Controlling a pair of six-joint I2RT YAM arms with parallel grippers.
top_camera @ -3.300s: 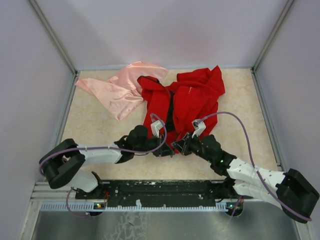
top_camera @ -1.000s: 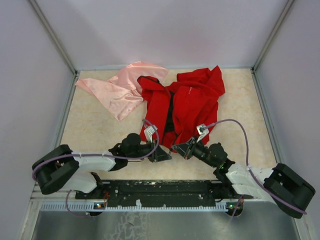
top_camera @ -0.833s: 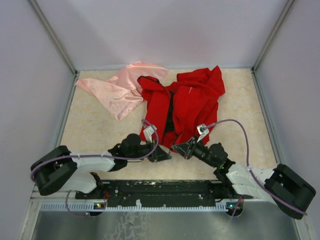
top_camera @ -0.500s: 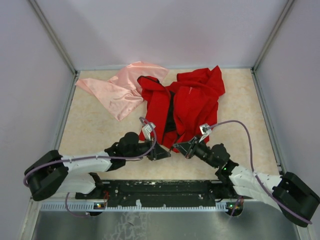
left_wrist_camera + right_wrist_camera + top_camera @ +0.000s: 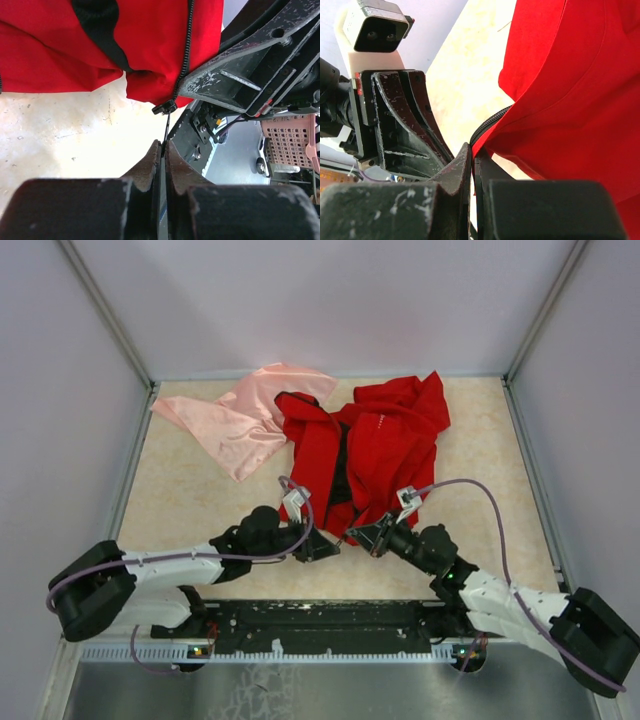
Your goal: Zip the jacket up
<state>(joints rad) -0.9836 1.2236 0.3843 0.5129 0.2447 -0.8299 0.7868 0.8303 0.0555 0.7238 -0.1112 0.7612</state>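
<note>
The red jacket lies open in the middle of the table, its black zipper running down to the near hem. My left gripper is at the hem's bottom corner. In the left wrist view it is shut on a thin black pull tab that hangs from the zipper slider. My right gripper meets it from the right. In the right wrist view it is shut on the jacket's hem next to the zipper teeth. The two grippers almost touch.
A pale pink shiny cloth lies at the back left, touching the jacket's collar. Grey walls close in the table on three sides. The black rail with the arm bases runs along the near edge.
Both grippers have stayed at the jacket's near hem. The left arm has drawn back a little and the hem corner has shifted slightly. Earlier both wrists sat farther up on the jacket.
</note>
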